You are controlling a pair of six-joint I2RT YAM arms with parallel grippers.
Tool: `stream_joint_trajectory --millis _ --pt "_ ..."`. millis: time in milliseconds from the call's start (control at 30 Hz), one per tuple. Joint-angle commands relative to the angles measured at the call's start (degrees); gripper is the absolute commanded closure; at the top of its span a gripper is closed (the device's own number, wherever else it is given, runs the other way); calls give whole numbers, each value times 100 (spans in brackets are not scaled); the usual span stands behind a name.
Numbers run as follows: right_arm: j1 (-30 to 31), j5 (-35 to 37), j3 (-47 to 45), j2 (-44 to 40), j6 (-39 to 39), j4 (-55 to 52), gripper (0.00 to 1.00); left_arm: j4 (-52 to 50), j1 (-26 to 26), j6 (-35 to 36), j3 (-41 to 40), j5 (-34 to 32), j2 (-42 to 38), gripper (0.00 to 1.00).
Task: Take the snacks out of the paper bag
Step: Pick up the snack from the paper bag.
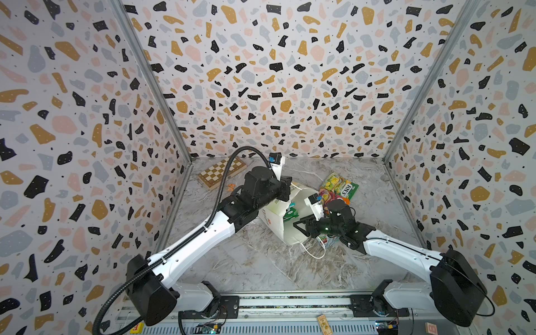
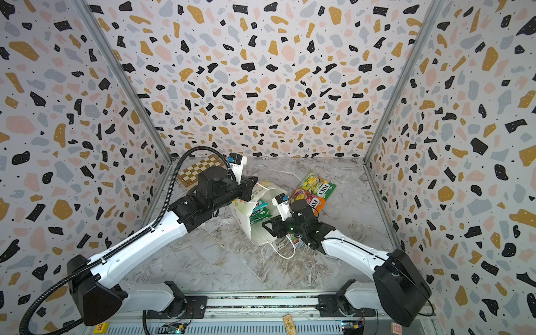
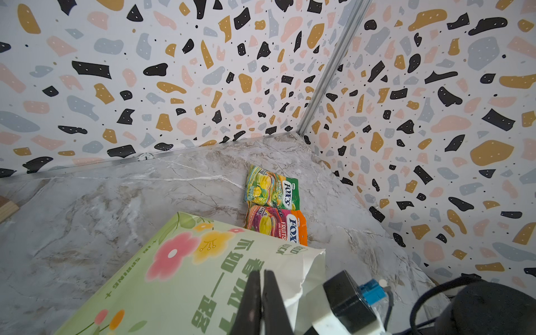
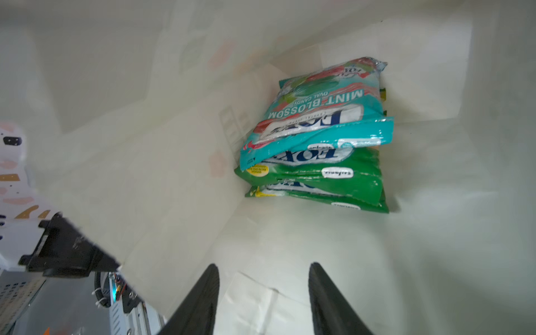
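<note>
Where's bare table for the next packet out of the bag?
Widest bare marble table: near edge, between both arms, in front of the white paper bag. Also the strip by the right wall, past the green-yellow and orange-red candy packets. Crowded: bag mouth around the right tool; wooden chessboard in far-left corner.

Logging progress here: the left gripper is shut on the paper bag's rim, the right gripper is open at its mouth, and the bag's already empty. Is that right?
Not empty: the right wrist view shows a teal packet stacked on green packets inside the paper bag. The rest holds: left gripper shut on its rim, right gripper open at its mouth.
</note>
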Motion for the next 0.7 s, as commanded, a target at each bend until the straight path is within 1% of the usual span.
stream_joint_trajectory --millis 0,133,400,533,667 --pt "70 230 423 279 117 26 49 329 -9 46 -45 32 -172 100" --pt "97 433 645 635 340 22 49 341 -10 69 -57 40 -201 100" --pt "98 1179 1152 1242 929 -194 50 388 -10 82 -111 57 -245 100" --pt "89 1287 1421 1567 1107 -231 50 386 -10 89 -120 66 -255 100" --pt "90 1390 1605 1696 1182 -259 52 389 -10 92 -138 84 -264 100"
